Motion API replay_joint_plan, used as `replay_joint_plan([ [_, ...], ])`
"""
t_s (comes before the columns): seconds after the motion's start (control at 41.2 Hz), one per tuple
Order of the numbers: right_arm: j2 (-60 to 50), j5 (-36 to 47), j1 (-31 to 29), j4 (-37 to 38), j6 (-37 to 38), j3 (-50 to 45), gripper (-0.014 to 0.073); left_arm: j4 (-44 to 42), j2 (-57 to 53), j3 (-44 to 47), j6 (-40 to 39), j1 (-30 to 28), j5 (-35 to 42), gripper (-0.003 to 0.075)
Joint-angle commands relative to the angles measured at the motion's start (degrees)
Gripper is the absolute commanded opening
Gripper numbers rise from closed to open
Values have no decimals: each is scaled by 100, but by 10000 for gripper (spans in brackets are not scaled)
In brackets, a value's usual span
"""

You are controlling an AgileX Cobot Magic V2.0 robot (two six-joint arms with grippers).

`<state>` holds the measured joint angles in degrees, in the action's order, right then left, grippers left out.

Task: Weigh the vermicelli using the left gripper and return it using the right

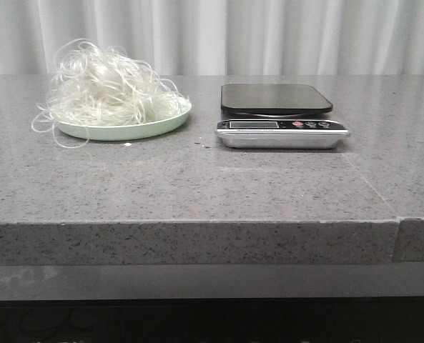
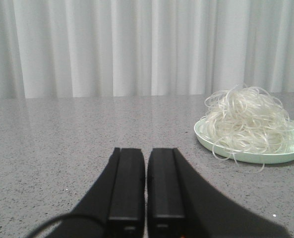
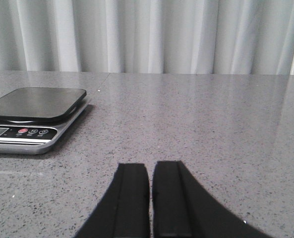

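Vermicelli (image 1: 108, 89) sits heaped on the pale green plate (image 1: 136, 130), well to the left of the scale (image 1: 279, 114), with stray loops spilling over the plate's rim onto the grey surface (image 1: 197, 186). My left tool (image 2: 147, 186) hangs low over the surface, left of the plate, fingers pressed together on nothing. The scale's dark platform (image 1: 276, 98) is bare. My right tool (image 3: 151, 198), right of the scale, is likewise clenched and holds nothing.
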<state>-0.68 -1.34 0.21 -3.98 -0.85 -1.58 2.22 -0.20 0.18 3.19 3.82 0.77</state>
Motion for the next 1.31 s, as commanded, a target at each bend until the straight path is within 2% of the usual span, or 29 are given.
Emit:
replay_joint_plan([
  [0.0, -82, 607, -37, -24, -5, 48, 198, 21, -117, 29, -60, -10, 468, 141],
  [0.097, -82, 632, -37, -24, -5, 48, 198, 21, -117, 29, -60, -10, 468, 141],
  [0.243, -82, 695, -37, -24, 0, 95, 198, 21, -117, 14, -60, -10, 906, 141],
  [0.437, -82, 222, -37, -24, 7, 890, 198, 21, -117, -566, -60, -10, 1027, 141],
  [0.534, -9, -293, -37, -24, 7, 1493, 198, 21, -85, -1130, -60, -10, 684, 141],
  [0.728, 677, -1145, -37, -24, 7, 2730, 198, 21, 413, -2610, -60, -10, -596, 141],
  [0.922, 1623, -1872, -37, -24, 7, 3894, 198, -37, 1233, -3784, -60, -10, -1063, 141],
  [1.117, 2516, -2408, -37, -24, 7, 4768, 198, -37, 2102, -4547, -60, -10, -1612, 141],
  [1.286, 3161, -2564, -37, -24, 7, 4974, 198, -37, 2689, -4676, -60, -10, -1957, 141],
])
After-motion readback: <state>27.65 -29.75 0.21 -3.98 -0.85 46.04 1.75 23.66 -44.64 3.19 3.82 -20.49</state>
